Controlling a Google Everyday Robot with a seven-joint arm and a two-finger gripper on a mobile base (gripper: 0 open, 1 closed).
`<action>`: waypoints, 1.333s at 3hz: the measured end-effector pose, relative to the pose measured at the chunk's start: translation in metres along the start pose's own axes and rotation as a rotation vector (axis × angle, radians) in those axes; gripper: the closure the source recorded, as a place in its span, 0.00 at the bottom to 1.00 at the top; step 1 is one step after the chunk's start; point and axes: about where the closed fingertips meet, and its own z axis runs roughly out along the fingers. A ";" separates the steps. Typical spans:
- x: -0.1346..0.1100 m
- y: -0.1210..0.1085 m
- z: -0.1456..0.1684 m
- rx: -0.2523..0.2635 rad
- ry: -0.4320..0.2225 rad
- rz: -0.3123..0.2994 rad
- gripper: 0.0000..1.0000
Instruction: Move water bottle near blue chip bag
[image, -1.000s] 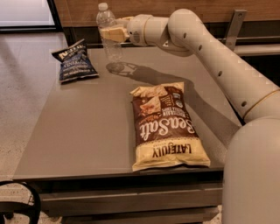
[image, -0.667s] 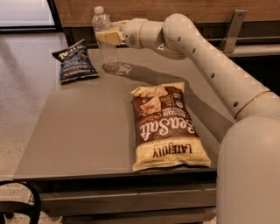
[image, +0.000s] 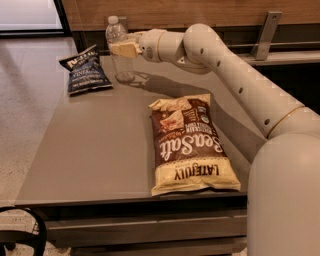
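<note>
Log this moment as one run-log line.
gripper: shut on upright water bottle, far side of table | blue chip bag: left of it, not touching | brown bag: lying flat

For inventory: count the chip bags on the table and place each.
2. The blue chip bag lies far left; the Sea Salt chip bag, centre-right. The gripper holds the water bottle beside the blue bag. None looks hidden.

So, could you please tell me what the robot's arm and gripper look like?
The arm is a smooth cream-white tube of rounded segments, with small dark dots along its side and a thin gold ring near its bulky base. The gripper, beside the bottle at the far edge of the table, has flat tan fingers. No cables show.
</note>
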 end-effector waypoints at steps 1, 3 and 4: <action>0.010 -0.003 0.003 0.000 0.003 0.023 1.00; 0.020 -0.005 0.005 0.003 0.000 0.054 0.84; 0.019 -0.005 0.005 0.003 0.000 0.054 0.60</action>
